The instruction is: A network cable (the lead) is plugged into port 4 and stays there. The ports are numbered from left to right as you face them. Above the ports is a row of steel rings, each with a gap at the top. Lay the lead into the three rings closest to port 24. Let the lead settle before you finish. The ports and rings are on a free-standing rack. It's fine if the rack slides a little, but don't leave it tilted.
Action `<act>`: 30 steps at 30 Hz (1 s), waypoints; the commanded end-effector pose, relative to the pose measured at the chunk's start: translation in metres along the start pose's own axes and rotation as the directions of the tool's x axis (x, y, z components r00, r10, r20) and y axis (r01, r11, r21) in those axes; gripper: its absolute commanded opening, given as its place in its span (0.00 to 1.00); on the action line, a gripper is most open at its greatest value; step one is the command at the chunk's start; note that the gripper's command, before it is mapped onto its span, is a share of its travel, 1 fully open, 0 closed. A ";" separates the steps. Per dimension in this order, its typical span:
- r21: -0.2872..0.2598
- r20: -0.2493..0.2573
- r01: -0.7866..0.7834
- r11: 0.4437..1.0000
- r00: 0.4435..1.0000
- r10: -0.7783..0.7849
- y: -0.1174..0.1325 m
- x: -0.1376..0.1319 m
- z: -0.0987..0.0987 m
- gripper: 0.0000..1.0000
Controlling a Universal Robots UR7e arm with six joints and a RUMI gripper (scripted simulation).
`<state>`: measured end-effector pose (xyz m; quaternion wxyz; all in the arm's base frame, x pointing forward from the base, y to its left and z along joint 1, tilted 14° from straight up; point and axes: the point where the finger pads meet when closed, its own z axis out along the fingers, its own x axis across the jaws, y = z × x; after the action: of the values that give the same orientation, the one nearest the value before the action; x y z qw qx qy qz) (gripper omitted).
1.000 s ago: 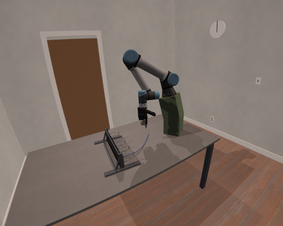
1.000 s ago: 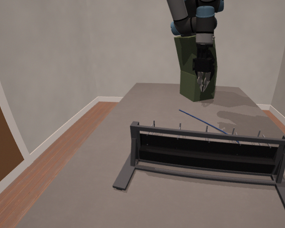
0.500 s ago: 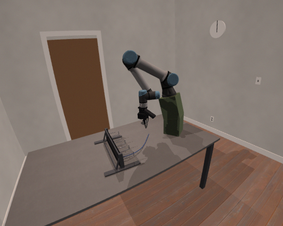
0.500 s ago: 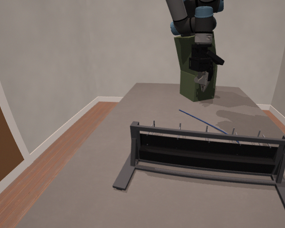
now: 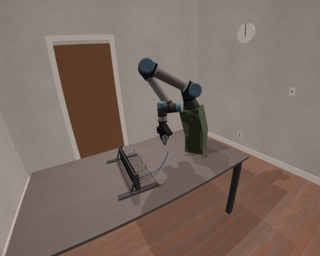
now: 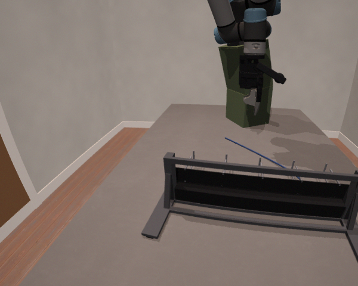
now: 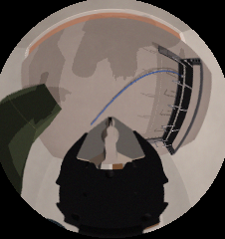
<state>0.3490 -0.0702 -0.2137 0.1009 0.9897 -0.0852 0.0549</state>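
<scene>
Closest to where I stand, at the near part of the grey table [image 6: 80, 240], is the dark free-standing rack [image 6: 170, 159], upright on its two flat feet, its long top bar running across with a black panel below it. A row of thin steel rings [image 6: 226, 158] pokes up along that bar; they are too small for me to make out their gaps. The blue lead [image 6: 253, 152] starts at the far side of the rack, toward its right end as I look at it from this side, and passes close by one of the rings there, though I cannot tell whether it sits in any ring. From there it arcs away over the tabletop, its free end lifted and pointing toward the arm's side of the table. In the overhead view the lead [image 5: 160, 165] bows outward from the rack in one smooth curve. Beyond its loose end, hanging in the air well above the table and apart from the cable, is the gripper [image 6: 255, 108], pointing downward with its jaws pressed together and nothing between them. The wrist view shows the closed tips [image 7: 110, 122] just short of the lead's free end [image 7: 123, 93]. Behind the gripper stands the green pedestal [image 6: 234, 104] that carries the arm, and past that the plain wall.
</scene>
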 end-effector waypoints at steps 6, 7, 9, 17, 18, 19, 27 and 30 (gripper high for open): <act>-0.015 0.000 -0.307 0.951 0.952 0.307 0.002 0.002 -0.001 0.00; -0.015 0.000 -0.335 0.942 0.942 0.335 0.002 0.002 -0.001 0.00; -0.015 -0.001 -0.387 0.922 0.922 0.387 0.003 0.002 -0.001 0.00; -0.015 -0.003 -0.514 0.858 0.858 0.514 0.005 0.003 -0.001 0.00; -0.015 -0.003 -0.532 0.847 0.847 0.532 0.005 0.003 -0.001 0.00; -0.015 -0.004 -0.548 0.836 0.836 0.548 0.005 0.003 -0.001 0.00; -0.014 -0.005 -0.645 0.764 0.764 0.645 0.007 0.003 -0.001 0.00; -0.014 -0.006 -0.668 0.744 0.744 0.668 0.008 0.003 -0.001 0.00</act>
<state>0.3504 -0.0772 -0.2111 0.0831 0.9044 -0.4098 0.0844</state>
